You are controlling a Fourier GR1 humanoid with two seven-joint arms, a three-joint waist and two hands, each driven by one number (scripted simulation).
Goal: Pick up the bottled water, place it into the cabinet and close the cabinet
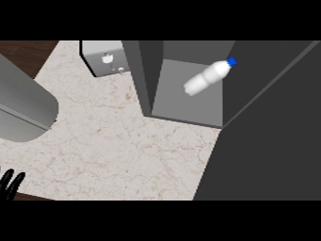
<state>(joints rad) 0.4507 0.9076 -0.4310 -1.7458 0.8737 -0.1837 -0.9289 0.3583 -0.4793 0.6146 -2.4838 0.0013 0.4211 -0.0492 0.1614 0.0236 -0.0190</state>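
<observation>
One bottled water (208, 77) lies tilted inside the open cabinet (187, 106), blue cap toward the far right. Only the left hand (2, 184) shows, cut off at the near-left edge, fingers straight and apart; the right hand is hidden.

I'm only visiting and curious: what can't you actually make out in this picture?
- Right hand: nowhere in the head view.
- Left hand: only fingers show, cut by the left edge.
- Bottled water: blurred inside the cabinet; resting or falling, unclear.
- Cabinet door: cut by the right edge.
</observation>
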